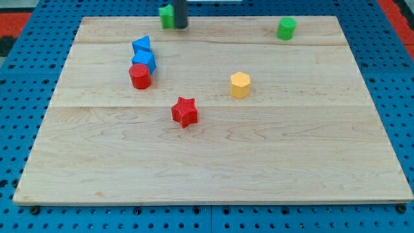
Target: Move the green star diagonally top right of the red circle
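Note:
The green star (167, 15) sits at the board's top edge, partly hidden behind my rod. My tip (180, 26) rests just right of the star and touches it. The red circle (140, 76) lies lower down at the view's left, below and left of the star. Two blue blocks stand just above the red circle: a blue cube (145, 61) touching it and a blue triangle-like block (141, 44) above that.
A green round block (286, 28) sits at the top right. A yellow hexagon (240, 85) lies right of centre. A red star (185, 111) lies near the middle. The wooden board (213, 175) rests on a blue pegboard.

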